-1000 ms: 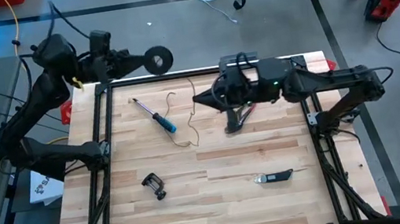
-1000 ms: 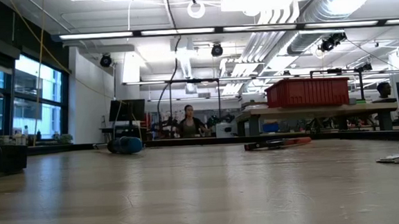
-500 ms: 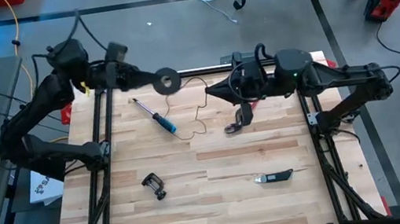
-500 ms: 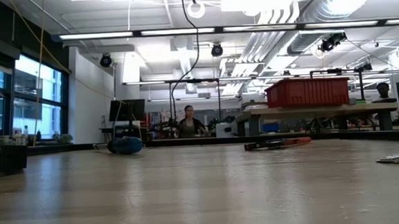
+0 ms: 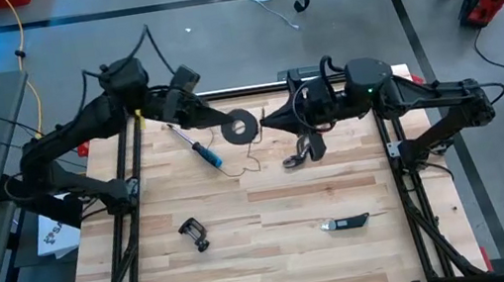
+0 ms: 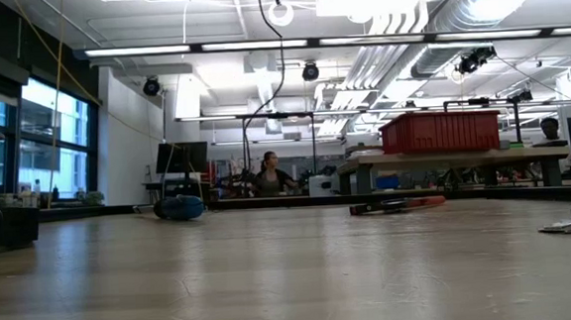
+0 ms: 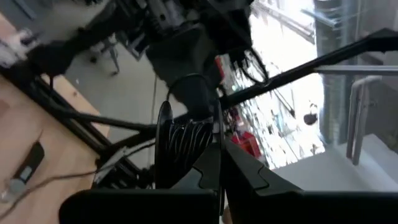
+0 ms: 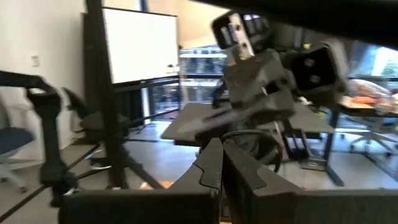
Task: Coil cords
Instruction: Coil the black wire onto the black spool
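Note:
In the high view the small black reel (image 5: 242,124) hangs in the air over the far middle of the table, with my left gripper (image 5: 227,121) shut on it. Dark cord is wound on the reel (image 7: 186,140). My right gripper (image 5: 264,122) is shut just right of the reel, level and pointing at it. The hair-thin cord (image 5: 255,155) drops from there, and its loose end lies on the wood near the screwdriver. The low view shows the cord (image 6: 281,51) hanging as a thin dark line. My left gripper holds the reel by its rim (image 7: 213,134), pinched between the two fingers, coming level from the table's left. The reel is lifted clear of the table and is held flat. My right gripper appears to pinch the thin cord at its fingertips (image 8: 214,155), level from the table's right. The cord itself is only a faint line there. Below the fingers it hangs slack to the table.
A blue-handled screwdriver (image 5: 201,149) lies left of the cord's end and red pliers (image 5: 302,151) lie under my right gripper. A black clamp (image 5: 194,234) and a black folding tool (image 5: 345,222) lie toward the near edge. Black frame rails (image 5: 128,180) line both sides.
My left gripper has carried the reel from beyond the table's far left corner toward the right and nearer, sinking a little and rolling, until the reel is close to my right gripper. My right gripper shifted slightly right at first, then kept still. The cord between them has shortened.

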